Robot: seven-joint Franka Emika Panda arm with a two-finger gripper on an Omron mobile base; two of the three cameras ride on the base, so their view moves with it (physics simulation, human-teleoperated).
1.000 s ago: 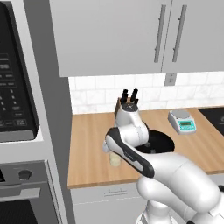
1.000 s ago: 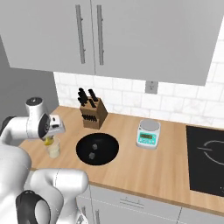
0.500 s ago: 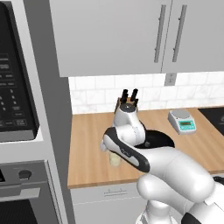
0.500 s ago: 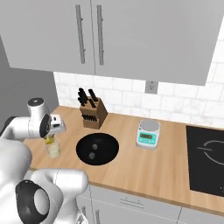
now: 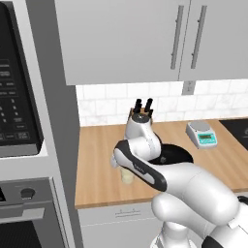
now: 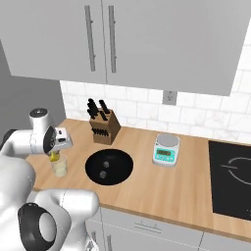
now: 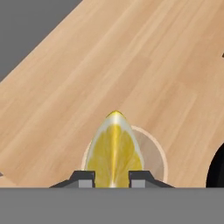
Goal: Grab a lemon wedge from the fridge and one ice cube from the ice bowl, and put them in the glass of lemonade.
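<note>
Pinching bright yellow lemon wedge (image 7: pixel 114 151) (segments visible), pincer (image 7: pixel 112 179).

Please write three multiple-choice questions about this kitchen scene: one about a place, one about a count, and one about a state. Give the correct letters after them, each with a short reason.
1. Where is the lemon wedge?
A. In the ice bowl
B. Between the fingers of the hand, above the glass of lemonade
C. On the kitchen scale

2. How many ice cubes lie in the ice bowl?
A. Two
B. Five
C. None

3. What is the state of the hand?
A. Open and holding nothing
B. Shut on the knife block
C. Shut on the lemon wedge

Answers:
1. B, because the hand view shows the wedge between the two fingertips, with the rim of the glass of lemonade around and below it.
2. A, because the right base view shows two small cubes in the black bowl.
3. C, because both dark fingertips press the sides of the wedge in the hand view.
</note>
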